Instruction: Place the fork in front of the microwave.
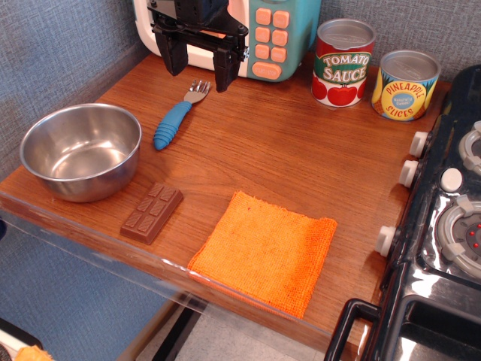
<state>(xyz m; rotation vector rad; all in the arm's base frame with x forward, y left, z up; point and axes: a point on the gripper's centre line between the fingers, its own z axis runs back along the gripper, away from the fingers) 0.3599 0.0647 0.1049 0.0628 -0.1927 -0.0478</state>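
The claw (pixel 200 73) hung with its two black fingers spread wide and nothing between them, up against the front of the toy microwave (pixel 267 34) and well above the wood. Below it and slightly toward me lay the fork (pixel 178 116), flat on the surface (pixel 270 150), its silver tines pointing at the microwave and its ribbed blue handle slanting back toward the steel bowl (pixel 80 150). The tines sat well below the gap between the fingers, not touching either one.

To my eye the fork already lay in front of the microwave, so the job looked done or nearly so, and the risk was mostly in disturbing it. If the claw dropped or swung low on its way out, a fingertip could catch the tines and flick the fork sideways, perhaps skidding it down toward the bowl. The round handle looked as though it could roll if nudged. The claw was also close to the microwave's door and peach buttons, so a careless lift backward might knock the toy and shift it.

Farther out stood the tomato sauce can (pixel 343 62) and the pineapple slices can (pixel 405 84), well clear, as were the chocolate bar (pixel 152 212), the orange cloth (pixel 263 252) and the black stove (pixel 443 226).
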